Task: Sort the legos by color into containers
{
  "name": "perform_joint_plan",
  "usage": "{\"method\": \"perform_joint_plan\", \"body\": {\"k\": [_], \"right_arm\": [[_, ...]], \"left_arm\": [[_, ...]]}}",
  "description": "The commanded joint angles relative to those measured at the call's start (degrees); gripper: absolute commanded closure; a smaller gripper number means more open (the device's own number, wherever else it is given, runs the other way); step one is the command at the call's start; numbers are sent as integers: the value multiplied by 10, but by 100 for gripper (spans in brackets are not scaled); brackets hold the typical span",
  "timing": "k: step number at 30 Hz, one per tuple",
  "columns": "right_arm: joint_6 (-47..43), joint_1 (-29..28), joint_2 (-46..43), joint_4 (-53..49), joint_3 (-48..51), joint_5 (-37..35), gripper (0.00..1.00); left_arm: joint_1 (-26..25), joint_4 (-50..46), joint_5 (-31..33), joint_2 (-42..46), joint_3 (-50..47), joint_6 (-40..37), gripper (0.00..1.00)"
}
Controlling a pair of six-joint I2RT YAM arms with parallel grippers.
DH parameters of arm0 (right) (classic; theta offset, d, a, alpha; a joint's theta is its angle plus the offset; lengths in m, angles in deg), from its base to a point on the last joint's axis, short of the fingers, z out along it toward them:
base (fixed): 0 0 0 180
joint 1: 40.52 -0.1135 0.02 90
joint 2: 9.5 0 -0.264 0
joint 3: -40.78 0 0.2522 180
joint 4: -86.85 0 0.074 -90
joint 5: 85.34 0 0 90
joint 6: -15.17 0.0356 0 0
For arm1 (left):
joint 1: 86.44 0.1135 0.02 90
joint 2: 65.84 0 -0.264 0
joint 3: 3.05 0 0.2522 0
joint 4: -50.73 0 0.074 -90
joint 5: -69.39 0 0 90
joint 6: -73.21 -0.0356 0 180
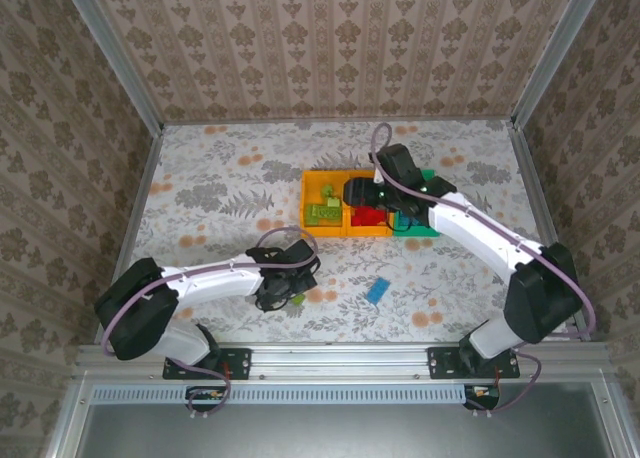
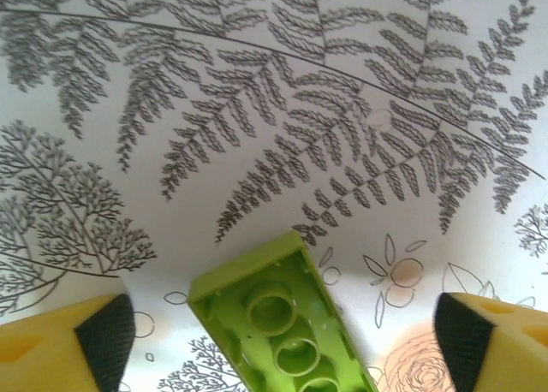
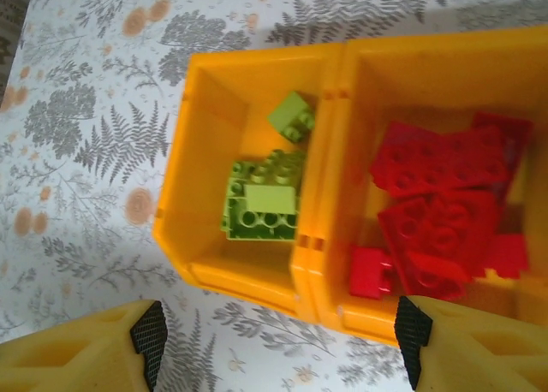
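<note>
Near left: left gripper (image 2: 284, 339) open, straddling overturned lime green plastic brick (image 2: 257, 298), placed to pinch it. Farther right: right gripper (image 3: 281, 336) open, empty, above two orange-yellow plastic bins (image 3: 257, 56).

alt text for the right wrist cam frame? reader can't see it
An orange-yellow bin holding lime green bricks stands against a second orange-yellow bin piled with red bricks, on a fern-print table. The right claw is open, its yellow fingers in the bottom corners of the frame, gripping nothing.
</note>
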Motion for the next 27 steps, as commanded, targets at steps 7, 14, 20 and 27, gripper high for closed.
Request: {"method": "perform_joint_plan", "body": {"k": [7,14,20,27], "right_arm": [[-41,28,-138,-5,103,-56,24],[-42,30,-168,-15,158,-70,24],[-43,32,-200,-27,186,-80,23],[-37,32,-235,-46,214,-87,24]], "left_arm": [[0,22,-12,-39,18,73,27],[-1,34,-34,-110,58,50,42],[5,35,-20,-126,76,38,57],[27,44,1,-113,82,4,65]]}}
